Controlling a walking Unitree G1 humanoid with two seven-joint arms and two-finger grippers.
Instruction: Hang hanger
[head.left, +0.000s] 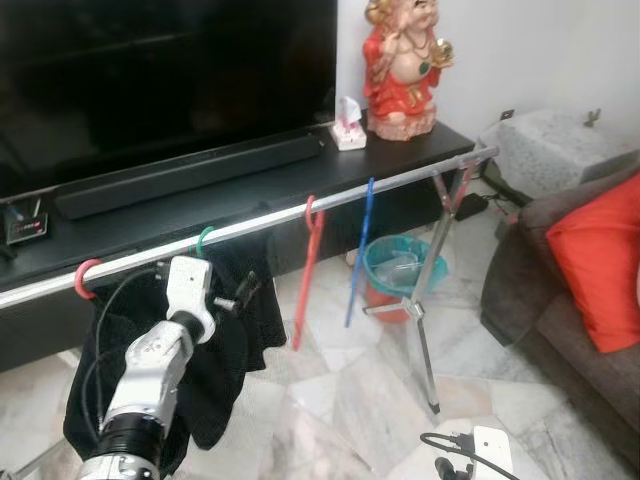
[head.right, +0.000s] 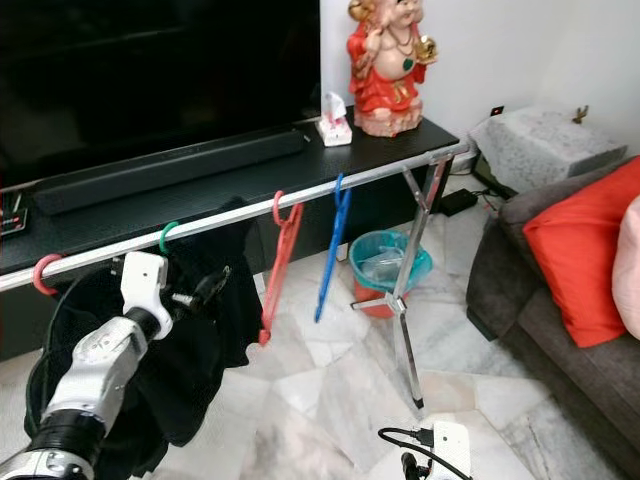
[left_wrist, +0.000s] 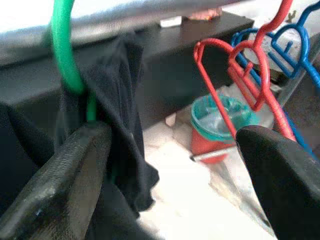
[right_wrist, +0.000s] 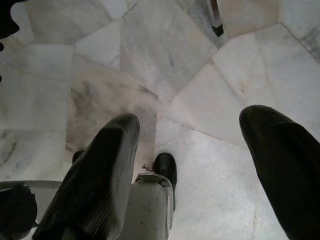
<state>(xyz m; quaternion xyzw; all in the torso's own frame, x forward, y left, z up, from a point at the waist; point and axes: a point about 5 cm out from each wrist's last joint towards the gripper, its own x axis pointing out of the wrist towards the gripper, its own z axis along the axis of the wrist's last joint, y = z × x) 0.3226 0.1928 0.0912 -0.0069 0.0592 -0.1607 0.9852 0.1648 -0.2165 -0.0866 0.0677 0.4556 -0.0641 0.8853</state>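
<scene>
A silver rail (head.left: 262, 218) runs across in front of the black TV bench. A green hanger (head.left: 205, 240) hangs on it by its hook (left_wrist: 64, 55) and carries a black garment (head.left: 225, 350). Further right on the rail hang a red hanger (head.left: 308, 265) and a blue hanger (head.left: 360, 250); a pink hook (head.left: 88, 278) sits at the far left. My left gripper (left_wrist: 175, 165) is raised just below the green hook, open, its fingers (head.left: 245, 290) close against the black cloth. My right gripper (right_wrist: 190, 165) hangs low and open over the marble floor.
The rack's crossed silver legs (head.left: 425, 330) stand at the right with a teal bin (head.left: 400, 265) behind them. A brown sofa with a red cushion (head.left: 600, 265) fills the right side. On the bench stand a soundbar (head.left: 190, 172) and a red figurine (head.left: 403, 65).
</scene>
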